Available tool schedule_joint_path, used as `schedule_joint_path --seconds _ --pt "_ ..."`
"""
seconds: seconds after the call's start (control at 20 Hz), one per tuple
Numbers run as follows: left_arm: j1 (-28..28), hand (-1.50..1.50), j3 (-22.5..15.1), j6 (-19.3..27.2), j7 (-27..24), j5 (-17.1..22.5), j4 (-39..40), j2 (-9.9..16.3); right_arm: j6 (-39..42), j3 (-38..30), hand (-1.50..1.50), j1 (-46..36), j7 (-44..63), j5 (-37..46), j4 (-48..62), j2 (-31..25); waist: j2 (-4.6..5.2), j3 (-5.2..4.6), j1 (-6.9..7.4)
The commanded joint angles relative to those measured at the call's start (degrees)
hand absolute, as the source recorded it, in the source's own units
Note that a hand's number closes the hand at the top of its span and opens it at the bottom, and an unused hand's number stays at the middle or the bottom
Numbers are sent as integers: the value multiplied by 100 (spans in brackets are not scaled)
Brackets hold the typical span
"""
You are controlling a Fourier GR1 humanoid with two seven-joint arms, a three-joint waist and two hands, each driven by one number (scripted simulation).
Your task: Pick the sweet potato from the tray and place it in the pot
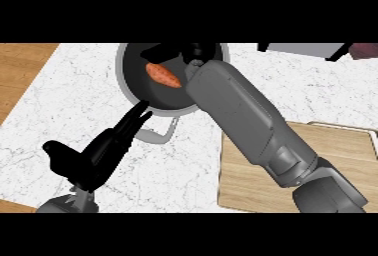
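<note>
Far left: a wood strip runs along the table's [66, 100] left edge; the rest of the top is white marble, bare between that edge and the pot.

Left hand [88, 160] comes in from the lower left, fingers straight and together, pointing up and right, thumb out to the left. It is open and holds nothing. Fingertips end just beside the pot's near rim, by the handle [164, 134]; contact cannot be judged.

Pot [136, 75]: dark inside, pale rim, set at top centre with its far rim cut off by the picture's top edge. Handle loop sticks out toward the viewer from the near rim.

Sweet potato [164, 75] lies inside the pot on the dark floor, left of centre, tilted, not touching the wall that shows.

Right forearm crosses from lower right up over the pot's right side and covers that rim. Right hand [193, 50] is over the pot's far right part, mostly hidden by the forearm and dark against dark; finger state cannot be told.

Right: wooden tray [339, 150] at the table's right side, under the forearm, its left edge well apart from the pot.
</note>
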Motion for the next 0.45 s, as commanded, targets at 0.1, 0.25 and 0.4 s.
schedule_joint_path --seconds 0.1,0.25,0.4 --pt "-63 0 -120 -9 92 -16 483 -141 -787 62 -150 59 -840 -484 170 0 19 -37 -44" --pt "33 0 -108 -47 105 30 428 -125 -1038 -136 -150 -99 -1066 -495 578 0 5 -38 -157" --pt "59 0 -17 13 150 60 462 -143 -1170 -183 -150 -32 -1295 -752 728 0 -45 -33 -262"
